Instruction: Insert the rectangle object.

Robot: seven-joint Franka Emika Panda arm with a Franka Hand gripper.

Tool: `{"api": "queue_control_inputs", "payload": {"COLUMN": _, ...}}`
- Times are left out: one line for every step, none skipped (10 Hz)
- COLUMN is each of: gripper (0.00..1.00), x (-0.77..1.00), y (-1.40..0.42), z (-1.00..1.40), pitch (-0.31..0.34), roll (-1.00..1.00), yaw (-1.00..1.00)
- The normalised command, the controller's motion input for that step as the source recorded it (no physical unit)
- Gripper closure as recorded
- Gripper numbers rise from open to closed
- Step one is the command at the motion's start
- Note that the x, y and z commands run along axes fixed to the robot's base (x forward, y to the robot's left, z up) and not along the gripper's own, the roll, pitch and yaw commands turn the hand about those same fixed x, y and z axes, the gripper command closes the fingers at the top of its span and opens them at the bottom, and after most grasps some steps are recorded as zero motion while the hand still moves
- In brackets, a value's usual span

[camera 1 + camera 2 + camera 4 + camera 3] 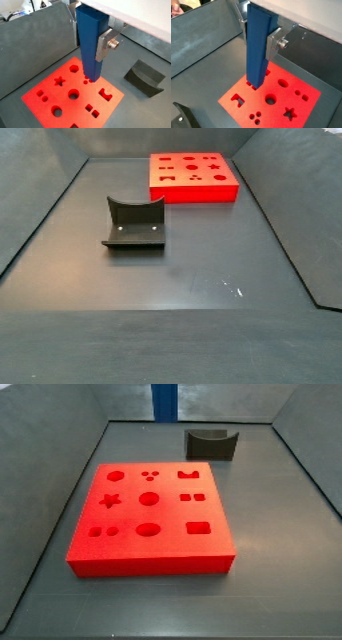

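Observation:
My gripper [90, 42] is shut on the rectangle object [90, 35], a tall blue bar held upright between the silver fingers [105, 46]. Both wrist views show this; in the other one the gripper [258, 40] holds the bar [258, 50] the same way. The bar hangs above the flat red block [67, 97] with shaped holes, apart from it, and hides part of the block [278, 102]. In a side view only the bar's lower part [163, 399] shows at the top edge, well above the red block [147, 514]; the gripper is out of frame there.
A small dark grey curved holder [210, 442] stands on the floor beyond the red block; it also shows in a side view [134, 223] and in a wrist view [143, 77]. The red block [194, 176] sits near a grey wall. Grey walls enclose the floor.

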Motion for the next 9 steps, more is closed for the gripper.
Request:
{"api": "queue_control_inputs", "payload": {"gripper": 1.0, "x": 0.0, "y": -0.02, "z": 0.0, "pitch": 0.0, "roll": 0.0, "yaw": 0.0}}
{"api": "queue_control_inputs", "payload": {"gripper": 1.0, "x": 0.09, "y": -0.41, "z": -0.57, "pitch": -0.083, "roll": -0.21, "yaw": 0.0}}
{"api": "queue_control_inputs", "payload": {"gripper": 1.0, "x": 0.07, "y": -0.54, "z": -0.39, "pitch": -0.059, "roll": -0.32, "yaw": -0.08}}
{"api": "queue_control_inputs", "payload": {"gripper": 1.0, "x": 0.18, "y": -0.61, "z": -0.4, "pitch": -0.076, "roll": -0.26, "yaw": -0.05}}
{"api": "queue_control_inputs", "payload": {"gripper": 1.0, "x": 0.17, "y": -0.7, "z": -0.32, "pitch": -0.139, "roll": -0.17, "yaw": -0.12}}
{"api": "queue_control_inputs", "payload": {"gripper": 1.0, "x": 0.33, "y": -0.65, "z": -0.29, "pitch": -0.089, "roll": -0.18, "yaw": -0.09}}
{"api": "queue_control_inputs", "payload": {"gripper": 1.0, "x": 0.39, "y": -0.63, "z": -0.28, "pitch": -0.07, "roll": -0.18, "yaw": -0.09}}
{"api": "queue_control_inputs", "payload": {"gripper": 1.0, "x": 0.22, "y": -0.55, "z": -0.19, "pitch": -0.06, "roll": -0.24, "yaw": -0.2}}
{"api": "queue_control_inputs", "payload": {"gripper": 1.0, "x": 0.0, "y": 0.0, "z": 0.0, "pitch": -0.02, "roll": 0.0, "yaw": -0.04}}
